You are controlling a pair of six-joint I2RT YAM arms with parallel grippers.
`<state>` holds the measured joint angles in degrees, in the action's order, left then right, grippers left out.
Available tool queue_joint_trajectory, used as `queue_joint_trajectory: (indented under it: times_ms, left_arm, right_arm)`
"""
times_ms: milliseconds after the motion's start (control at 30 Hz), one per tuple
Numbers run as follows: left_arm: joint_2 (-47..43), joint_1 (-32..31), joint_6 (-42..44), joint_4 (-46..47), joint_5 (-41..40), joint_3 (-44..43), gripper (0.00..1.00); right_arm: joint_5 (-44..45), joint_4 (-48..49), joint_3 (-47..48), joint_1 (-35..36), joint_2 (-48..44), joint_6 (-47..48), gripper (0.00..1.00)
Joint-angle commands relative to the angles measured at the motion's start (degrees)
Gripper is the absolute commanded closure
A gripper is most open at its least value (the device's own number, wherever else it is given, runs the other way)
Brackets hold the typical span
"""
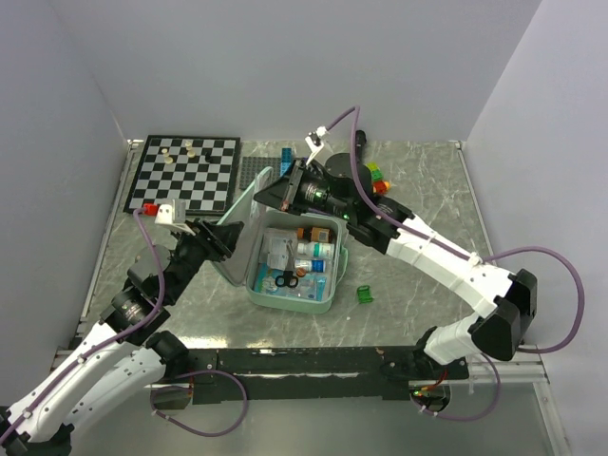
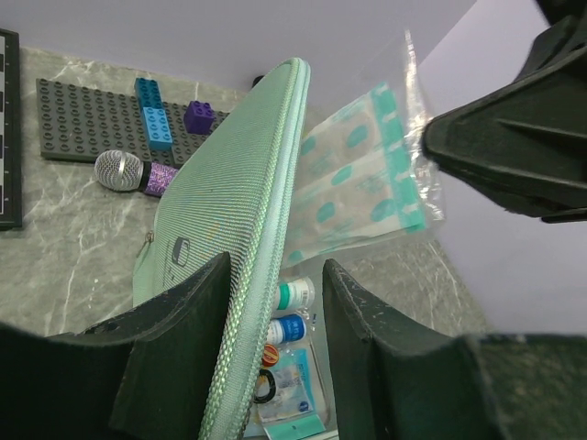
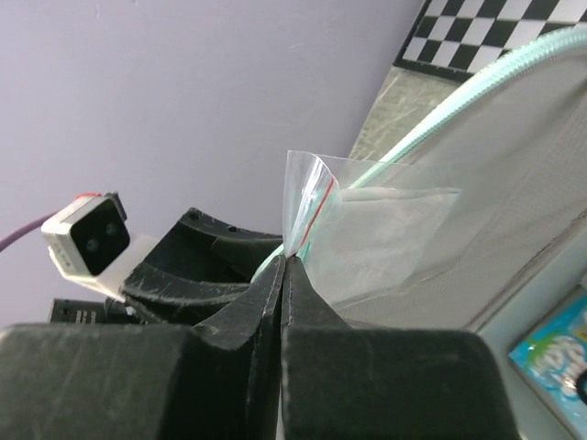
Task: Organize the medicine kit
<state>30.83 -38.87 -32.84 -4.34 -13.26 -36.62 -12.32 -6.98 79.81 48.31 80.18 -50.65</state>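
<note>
The mint-green medicine kit lies open mid-table, its base (image 1: 285, 302) holding bottles (image 1: 315, 250), sachets and black-handled scissors. Its lid (image 1: 243, 207) (image 2: 229, 183) stands raised on the left. My left gripper (image 1: 226, 239) (image 2: 275, 275) is open and straddles the lid's rim: the outer finger (image 2: 179, 348) lies against the lid's outside, and a gap shows before the inner finger (image 2: 385, 357). My right gripper (image 1: 271, 195) (image 3: 286, 261) is shut on the corner of a clear zip bag (image 2: 362, 174) (image 3: 367, 229) of teal plasters. It holds the bag above the base, against the lid's grey inside (image 3: 523, 174).
A chessboard (image 1: 185, 171) lies at the back left. Behind the kit sit a grey studded plate (image 2: 92, 119) with blue and purple bricks and a small microphone (image 2: 133, 171). A green block (image 1: 364, 294) lies right of the base. Coloured bricks (image 1: 380, 178) sit behind the right arm.
</note>
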Motion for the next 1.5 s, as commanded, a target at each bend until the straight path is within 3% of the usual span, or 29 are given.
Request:
queue_joint_trajectory:
  times_ms: [0, 433, 600, 667, 767, 867, 933, 1067, 1300, 1467]
  left_arm:
    - [-1.3, -0.1, -2.3, 3.9, 3.1, -1.2, 0.62]
    - [-3.0, -0.1, -2.3, 3.1, 2.4, -1.1, 0.62]
    - [-3.2, -0.1, -2.3, 2.8, 2.1, -1.1, 0.62]
    - [-3.3, -0.1, -2.2, 2.8, 2.0, -1.1, 0.62]
    - [-3.3, -0.1, -2.3, 2.4, 1.8, -1.1, 0.62]
    - [-3.7, -0.1, -2.3, 2.4, 1.7, -0.8, 0.62]
    - [-3.7, -0.1, -2.4, 2.7, 1.7, -0.6, 0.61]
    - [-3.3, -0.1, -2.5, 2.6, 1.8, -0.5, 0.61]
    - [-2.4, -0.1, -2.2, 3.4, 2.6, -0.9, 0.61]
    - [-1.7, -0.1, -2.1, 2.1, 3.1, -2.7, 0.59]
  right_arm:
    - [-2.7, 8.8, -1.8, -0.7, 1.6, -5.7, 1.00]
    - [-3.6, 11.8, -6.4, -0.9, 3.9, -9.0, 1.00]
    - [-7.3, 10.9, -5.1, -0.8, 4.3, -4.6, 1.00]
    - [-8.2, 9.3, -4.2, -0.8, 3.8, -2.6, 0.86]
    - [-8.6, 4.6, -1.8, -0.9, 2.7, 0.8, 0.47]
    - [-8.3, -3.7, 2.9, -0.9, 2.7, 5.0, 0.18]
    - [-5.8, -7.9, 4.2, -0.8, 1.4, 7.8, 0.10]
    - [2.2, -9.5, -0.2, -0.9, -5.7, 13.5, 0.10]
    - [7.8, -11.7, -5.7, -0.9, -10.0, 19.4, 0.27]
    - [16.9, -13.9, -13.3, -1.3, -15.7, 22.4, 0.20]
